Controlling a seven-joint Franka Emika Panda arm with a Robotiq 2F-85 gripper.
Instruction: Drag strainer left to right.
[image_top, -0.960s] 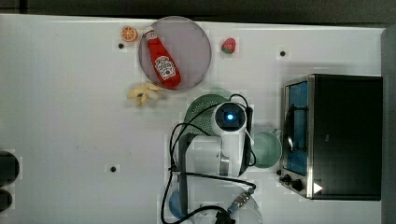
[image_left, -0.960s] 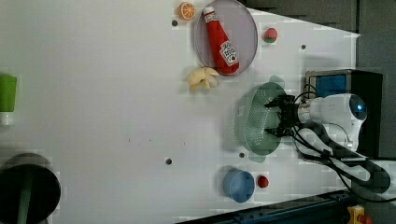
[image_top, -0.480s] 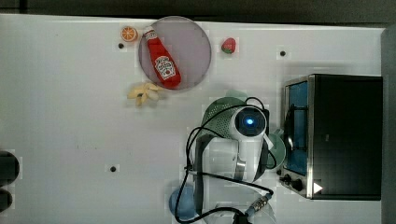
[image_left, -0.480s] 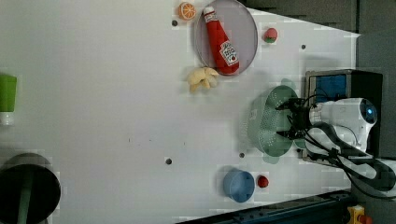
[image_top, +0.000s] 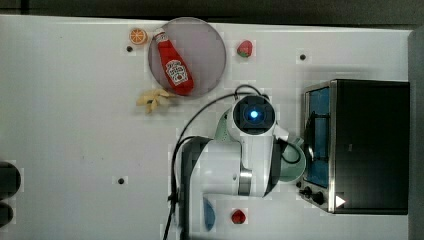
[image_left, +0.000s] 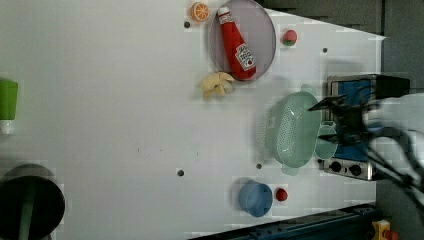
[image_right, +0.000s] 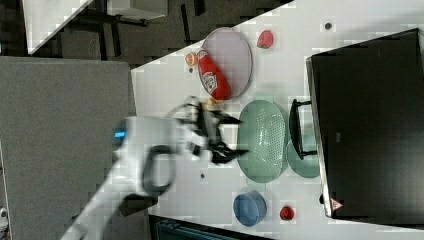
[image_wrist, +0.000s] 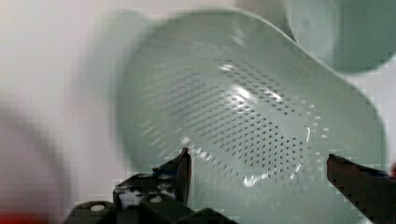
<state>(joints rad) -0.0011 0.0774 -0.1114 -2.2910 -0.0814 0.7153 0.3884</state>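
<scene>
While my wrist camera looks straight down past the hand (image_wrist: 257, 163), I see its two fingers (image_wrist: 180, 170) spread wide apart, holding nothing, with the strainer (image_wrist: 252, 126) lying under and between them. That strainer sits flat on the white bench (image_left: 100, 125); in the left view the hand (image_left: 332, 119) hangs over its rim on the side facing the toaster oven (image_left: 352, 132), and neither finger touches the rim. Just beside the strainer, between it and the oven, stands the green mug (image_left: 326, 142), close enough that the two look to be touching. In the right view the strainer (image_right: 262, 140) lies just in front of the oven's door handle (image_right: 296, 127). A blue bowl (image_left: 255, 198) and a small red fruit (image_left: 282, 194) sit near the bench edge, a little apart from the strainer. Farther off in the left view are a peeled banana (image_left: 216, 83), a grey plate (image_left: 260, 27) carrying a ketchup bottle (image_left: 237, 44), an orange slice (image_left: 200, 11) and a strawberry (image_left: 289, 37)
</scene>
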